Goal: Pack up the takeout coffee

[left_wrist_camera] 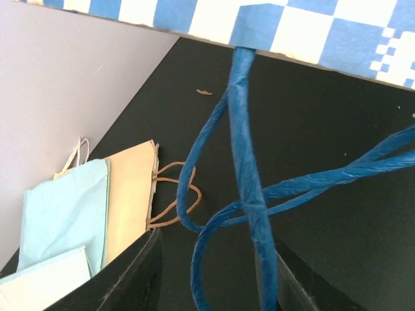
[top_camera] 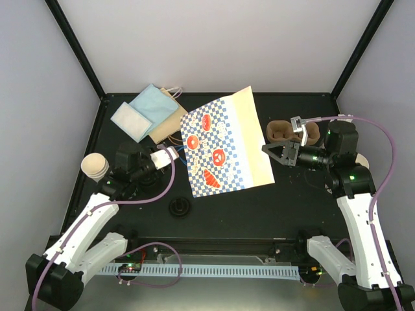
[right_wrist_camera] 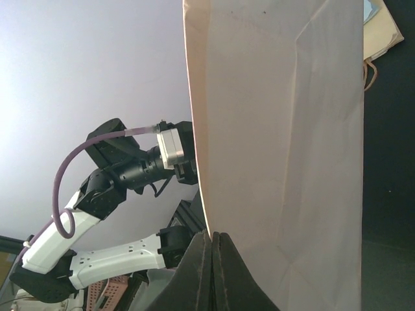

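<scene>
Cup [top_camera: 94, 165], frame left, unpacked. Bag [top_camera: 220, 146] edge is pinched by closed right gripper [top_camera: 264, 148]; handles [left_wrist_camera: 245, 142] only straddled by half-open left gripper [left_wrist_camera: 214, 243]. Bag could be dropped if pinch slips.

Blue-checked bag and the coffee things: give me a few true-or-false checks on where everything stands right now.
The right gripper is shut on the edge of the blue-checked bag. True.
The bag's blue handles pass between the fingers of the left gripper. True.
A cup sits in the cup tray. False: no cup shows in it; the paper cup sits by the left arm.
The black lid is on the cup. False: it lies alone on the table.
</scene>
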You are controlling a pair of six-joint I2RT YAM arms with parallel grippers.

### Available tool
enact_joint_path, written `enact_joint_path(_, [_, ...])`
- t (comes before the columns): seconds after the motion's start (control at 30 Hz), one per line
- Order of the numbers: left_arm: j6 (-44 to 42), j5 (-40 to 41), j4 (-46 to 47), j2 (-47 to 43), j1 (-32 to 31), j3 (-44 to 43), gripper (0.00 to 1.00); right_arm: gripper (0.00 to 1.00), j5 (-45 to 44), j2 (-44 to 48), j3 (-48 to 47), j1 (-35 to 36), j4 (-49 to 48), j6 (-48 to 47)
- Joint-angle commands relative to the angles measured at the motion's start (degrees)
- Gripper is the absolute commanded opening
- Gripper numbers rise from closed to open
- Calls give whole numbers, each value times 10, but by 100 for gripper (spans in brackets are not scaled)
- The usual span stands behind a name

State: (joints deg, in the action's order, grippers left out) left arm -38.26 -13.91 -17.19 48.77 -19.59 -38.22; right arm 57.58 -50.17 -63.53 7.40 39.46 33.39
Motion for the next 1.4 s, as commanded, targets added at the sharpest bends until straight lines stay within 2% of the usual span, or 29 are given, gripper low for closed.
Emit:
enact_joint_path(0.0, [6,16,3,5,-2,1,43,1,15,9,-17,3,-4,3])
enact_joint_path(0.1, [6,20,1,11,-2,1,42,1,15,10,-19,4,-3,3])
enact_joint_path(0.27, [7,24,-5,18,-2,-4,27,1,14,9,-22,3,-2,3])
enact_joint_path(0.37, [8,32,-4,20,-2,-4,22,1,13,8,-22,3,-1,2])
enact_joint_path(0.5, [11,37,-3,20,-2,-5,3,1,7,8,-25,4,3,-4])
enact_joint_path(0.53, [14,38,-3,19,-2,-5,2,1,2,7,-26,3,7,-7])
enact_joint_path(0.67, [46,31,-16,19,-2,-20,1,1,-34,3,-26,3,17,-23])
enact_joint_path(0.77, [133,28,-42,30,-2,-57,2,1,-69,-1,-2,3,-1,-21])
enact_joint_path(0.93, [261,-32,-162,71,-2,-143,1,1,-83,-20,59,3,-79,13])
enact_joint_path(1.03, [318,-73,-240,93,-1,-187,1,1,-100,-48,59,2,-81,4])
enact_joint_path(1.23, [355,-181,-366,117,-1,-256,2,1,-124,-86,57,-4,-95,-5])
enact_joint_path(1.37, [377,-237,-388,107,1,-269,2,1,-121,-104,70,-23,-101,-13])
